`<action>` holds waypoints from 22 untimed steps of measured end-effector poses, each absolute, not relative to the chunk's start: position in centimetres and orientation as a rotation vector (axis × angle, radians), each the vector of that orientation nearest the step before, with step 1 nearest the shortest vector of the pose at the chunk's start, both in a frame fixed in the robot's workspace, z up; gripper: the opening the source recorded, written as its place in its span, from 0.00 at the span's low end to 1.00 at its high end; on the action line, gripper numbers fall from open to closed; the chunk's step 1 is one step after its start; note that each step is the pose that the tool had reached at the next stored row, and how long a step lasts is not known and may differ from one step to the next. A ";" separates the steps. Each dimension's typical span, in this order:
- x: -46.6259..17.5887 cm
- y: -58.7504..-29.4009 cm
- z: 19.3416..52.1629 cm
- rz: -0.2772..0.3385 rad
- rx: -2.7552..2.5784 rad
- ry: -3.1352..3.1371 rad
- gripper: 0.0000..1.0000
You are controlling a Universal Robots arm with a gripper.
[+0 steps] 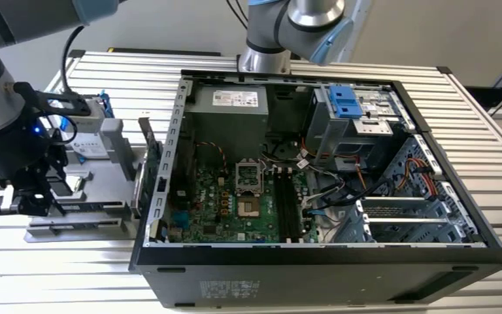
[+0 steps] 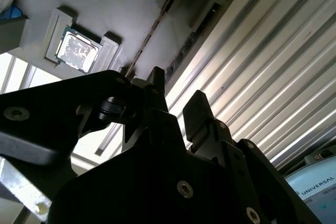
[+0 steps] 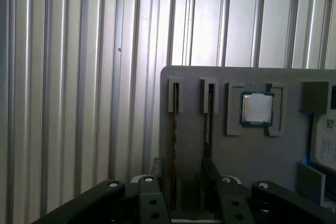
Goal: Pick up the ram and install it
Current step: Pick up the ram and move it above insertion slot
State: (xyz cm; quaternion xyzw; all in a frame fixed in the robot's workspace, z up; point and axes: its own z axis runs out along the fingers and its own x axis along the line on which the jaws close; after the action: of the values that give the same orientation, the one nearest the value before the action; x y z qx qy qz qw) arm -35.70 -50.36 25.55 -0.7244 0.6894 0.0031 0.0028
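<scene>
Over the grey parts tray [image 3: 247, 156], the gripper [image 3: 182, 174] hangs with its fingers spread, holding nothing, seemingly one either side of the ram [image 3: 175, 124], which stands on edge in its tray slot. Pickup is not yet made, and the motherboard's black slots [image 1: 287, 204] look unfilled.

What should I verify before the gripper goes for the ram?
1. Gripper open and empty: ok.
2. Ram standing on edge in its tray holder: ok.
3. Gripper centred over ram: cannot tell.
4. Motherboard slots look empty: ok.
5. Slot latches open: cannot tell.
6. Case open on the side facing up: ok.
</scene>
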 end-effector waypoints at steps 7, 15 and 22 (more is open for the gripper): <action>-35.7 -50.4 25.0 0.007 -2.273 2.164 1.00; -35.7 -50.4 24.3 0.005 -2.274 2.164 1.00; -35.7 -50.4 23.7 0.005 -2.274 2.165 1.00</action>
State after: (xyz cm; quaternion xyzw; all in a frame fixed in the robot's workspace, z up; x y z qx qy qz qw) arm -35.68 -50.36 23.70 -0.7243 0.6895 0.0015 0.0010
